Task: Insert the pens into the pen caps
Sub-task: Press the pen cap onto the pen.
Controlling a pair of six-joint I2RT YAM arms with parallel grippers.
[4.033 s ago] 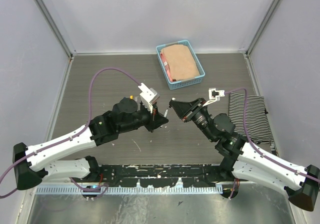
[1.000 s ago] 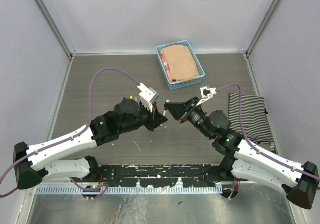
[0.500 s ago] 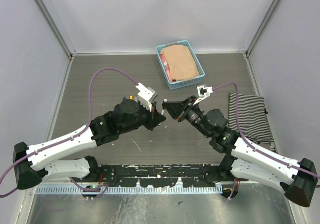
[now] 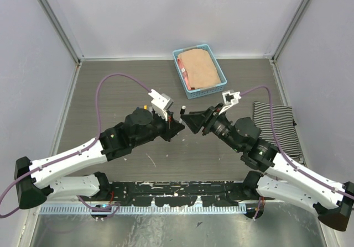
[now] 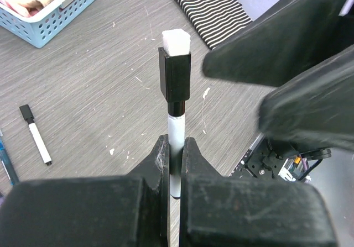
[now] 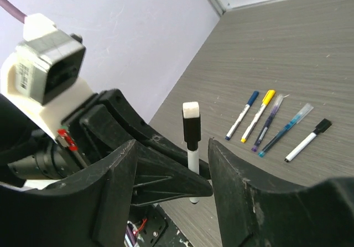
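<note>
1. Centre of the left wrist view: pen (image 5: 176, 126), white barrel, upright, pinched low on barrel by left tool (image 5: 176, 147), clenched.
2. Top end of same: black cap (image 5: 175, 81), white-tipped; looks seated, depth n/k.
3. Mid-frame, right wrist view: right tool (image 6: 171, 146) released, fingers spread either side of the pen, no contact visible.
4. Handling (est.): light, stiff, smooth plastic; may slip or pivot under push. Hold barrel mid-length, cap across its sides, press along axis.
5. Right of same view: spare pens (image 6: 258, 114), approx. five, side by side on surface (image 6: 287, 53).
</note>
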